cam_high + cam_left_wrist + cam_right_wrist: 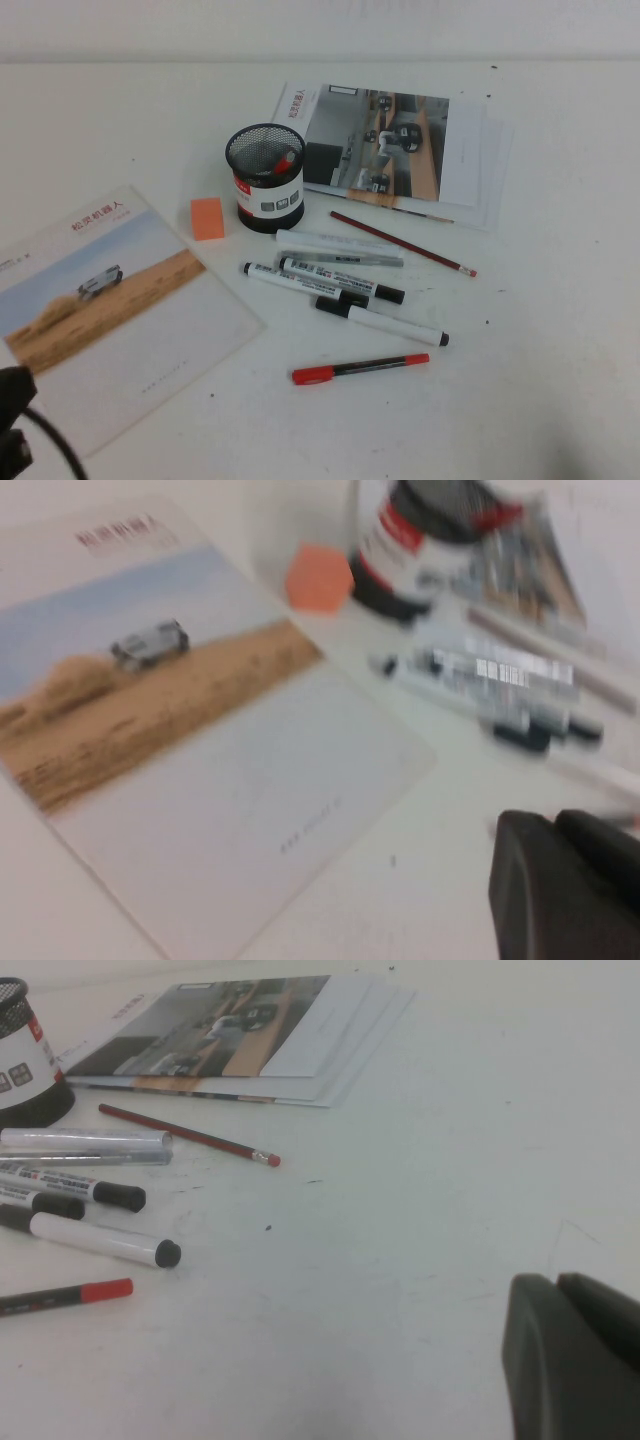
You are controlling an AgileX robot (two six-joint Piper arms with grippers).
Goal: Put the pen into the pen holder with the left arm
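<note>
The pen [360,368], black barrel with a red cap, lies flat on the white table near the front, apart from the markers. It also shows in the right wrist view [65,1297]. The pen holder [265,178], a black mesh cup with a white label, stands upright behind the markers and has something red inside; it also shows in the left wrist view [420,540]. My left arm [14,415] is at the front left corner, over a brochure. My left gripper [555,822] is shut and empty, well short of the pen. My right gripper [555,1282] is shut and empty, low over bare table right of the pen.
Three white markers [340,290] and a clear tube [340,247] lie between holder and pen. A dark-red pencil [400,242] lies to their right. An orange eraser [207,217] sits left of the holder. A brochure [110,310] lies front left, and a booklet stack [400,150] at the back.
</note>
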